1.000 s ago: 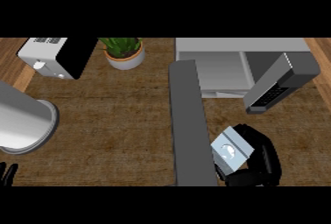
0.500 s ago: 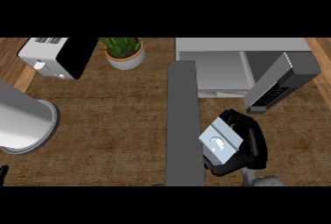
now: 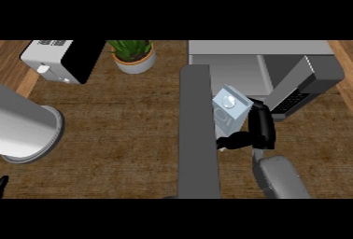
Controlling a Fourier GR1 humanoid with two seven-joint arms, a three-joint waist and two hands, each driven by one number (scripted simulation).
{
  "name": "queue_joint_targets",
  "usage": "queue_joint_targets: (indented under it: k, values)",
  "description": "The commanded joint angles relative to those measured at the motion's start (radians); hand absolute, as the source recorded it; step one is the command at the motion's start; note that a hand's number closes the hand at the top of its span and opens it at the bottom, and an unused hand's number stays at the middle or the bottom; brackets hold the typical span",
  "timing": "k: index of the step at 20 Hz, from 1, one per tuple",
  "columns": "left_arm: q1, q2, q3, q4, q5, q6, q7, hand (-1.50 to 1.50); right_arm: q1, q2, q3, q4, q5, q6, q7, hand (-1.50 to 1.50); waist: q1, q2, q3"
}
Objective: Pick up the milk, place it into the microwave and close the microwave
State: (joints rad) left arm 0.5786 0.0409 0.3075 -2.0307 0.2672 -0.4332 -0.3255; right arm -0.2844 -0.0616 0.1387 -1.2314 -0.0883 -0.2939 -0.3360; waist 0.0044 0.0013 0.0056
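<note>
Since 0.5 s ago my right hand [image 3: 257, 131] has gone fwd w/ the milk [image 3: 229, 108], away from the view's lower edge and nearer the microwave [image 3: 257, 52]. Forearm [image 3: 279, 177] now shows behind it.

Hand state: curled round the milk carton, holding it. Fingers [image 3: 233, 141] wrap the near end and more black shows along the carton's right side. Carton sits at the hand's front-left, tilted, w/ its round cap facing up toward the cam.

Just ahead of the hand is the microwave's open cavity [image 3: 231, 74]. Milk is at its mouth, not inside yet. To the hand's front-right is the angled grey panel w/ keypad [image 3: 303, 88], close by.

Directly left of the hand, a long grey slab [image 3: 198, 140] runs front to back; the carton's left edge meets it in view, contact unclear.

Far left of the hand: big grey cylinder [image 3: 24, 128]. Front-left, well apart: potted plant [image 3: 134, 56] and toaster [image 3: 59, 58].

Black sliver at the lower-left edge, prob. left hand [image 3: 2, 183]; can't tell its state.
</note>
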Motion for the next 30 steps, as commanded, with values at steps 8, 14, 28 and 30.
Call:
queue_joint_targets:
  k: [8, 14, 28, 30]
  values:
    - [0.005, -0.008, 0.016, 0.034, -0.031, -0.043, -0.035, -1.5, -0.395, 0.031, -0.236, 0.638, -0.057, 0.011, -0.243, 1.5, 0.036, 0.008, -0.004]
    - [-0.043, 0.035, 0.07, 0.028, 0.053, -0.043, 0.044, -1.5, -0.51, 0.014, -0.276, 0.836, -0.022, -0.008, -0.415, 1.5, 0.043, 0.012, -0.004]
    - [-0.157, 0.042, 0.047, 0.107, 0.028, -0.032, 0.067, -1.5, -0.683, -0.071, -0.218, 1.06, 0.15, -0.317, -0.501, 1.5, 0.073, 0.031, -0.004]
    - [-0.141, 0.066, 0.08, 0.112, 0.047, -0.056, 0.048, -1.5, -0.721, -0.064, -0.212, 1.072, 0.166, -0.384, -0.487, 1.5, 0.085, 0.029, -0.004]
